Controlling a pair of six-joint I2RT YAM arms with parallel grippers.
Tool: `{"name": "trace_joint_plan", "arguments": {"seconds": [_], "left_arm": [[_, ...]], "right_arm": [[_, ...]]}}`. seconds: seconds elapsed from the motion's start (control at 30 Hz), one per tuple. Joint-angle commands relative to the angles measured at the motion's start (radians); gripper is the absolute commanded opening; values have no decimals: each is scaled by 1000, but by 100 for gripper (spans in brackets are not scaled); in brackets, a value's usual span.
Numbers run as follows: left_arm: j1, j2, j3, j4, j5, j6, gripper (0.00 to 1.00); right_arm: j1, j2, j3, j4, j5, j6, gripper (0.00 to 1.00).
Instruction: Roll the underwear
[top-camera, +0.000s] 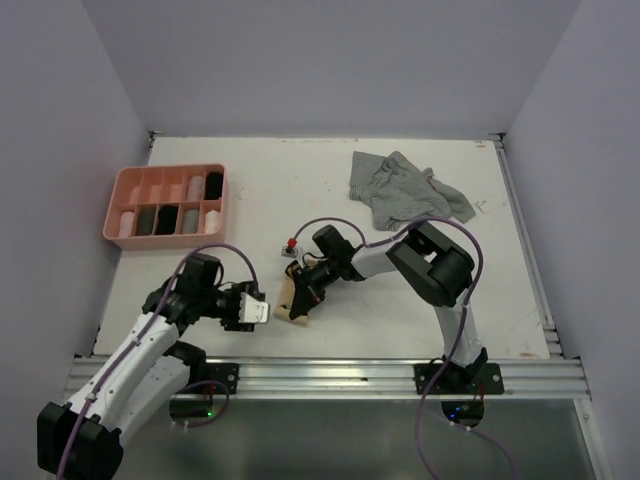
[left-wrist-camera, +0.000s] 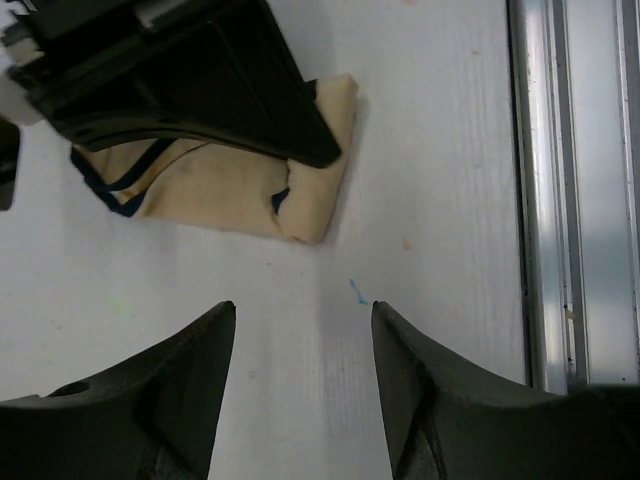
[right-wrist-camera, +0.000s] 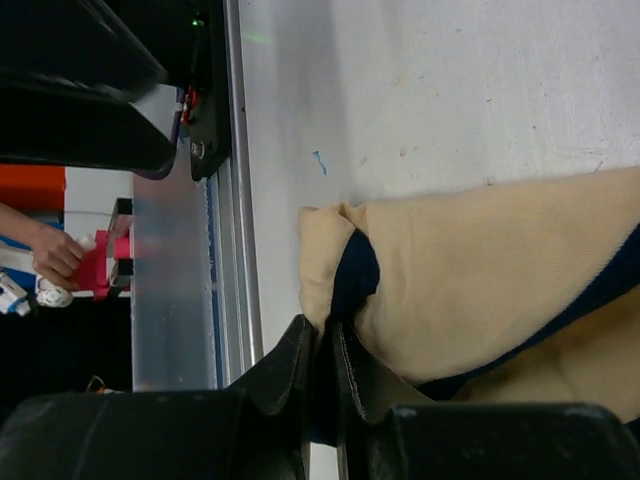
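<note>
My right claw (right-wrist-camera: 325, 338) is clamped on the edge of the beige underwear (right-wrist-camera: 480, 265). Its two fingers are almost together, with the cloth and the dark trim pinched between them. In the top view this piece lies folded low in the middle of the frame, on the surface (top-camera: 360, 320). My left claw (left-wrist-camera: 303, 312) stands apart with nothing in it, just beside the piece. In its own view the cloth is in the upper left.

I judge that the roll is begun but not finished. To do it well, I should turn the right wrist slowly so the cloth winds tight, and press the loose side down with the left claw so it does not slide. The grey striped underwear (top-camera: 400, 190) lies at the upper right, and the pink tray (top-camera: 160, 170) at the upper left.
</note>
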Motion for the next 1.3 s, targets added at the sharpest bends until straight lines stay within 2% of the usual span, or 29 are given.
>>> {"name": "trace_joint_plan", "arguments": {"seconds": [0.0,0.1,0.27,0.43,0.63,0.73,0.83,0.87,0.93,0.97,1.03,1.07,1.17,1.27], "left_arm": [[-92,-23,-87,181,-90,-47,60],[-198,29,-110,256,-137,-84,56],[-288,109,-129,376,-202,-118,52],[-394,146,-155,473,-284,-125,51],[-465,205,-173,551,-337,-135,51],[-496,297,-164,592,-380,-162,51],[-514,334,-147,597,-390,-182,42],[-520,348,-147,591,-400,-182,33],[-536,365,-145,567,-410,-182,23],[-540,373,-138,551,-413,-179,14],[-548,390,-126,510,-408,-173,4],[-549,409,-107,460,-394,-168,0],[-549,442,-77,374,-355,-171,0],[-549,471,-52,309,-312,-190,0]], "right_arm": [[-7,103,-42,-55,188,-24,0],[-7,122,-39,-47,179,-16,2],[-10,131,-45,-35,175,-7,3],[-15,139,-46,-40,175,-7,3],[-16,137,-51,-43,172,-8,8],[-16,126,-53,-61,182,-27,9],[-18,129,-48,-83,182,-39,11],[-18,128,-46,-84,182,-37,13],[-18,120,-48,-80,187,-28,18],[-19,114,-48,-79,196,-28,25],[-24,77,-48,-83,214,-19,31],[-33,56,-50,-86,224,-8,39],[-62,-47,-48,-102,283,22,55],[-136,-195,-51,-116,372,59,66]]}}
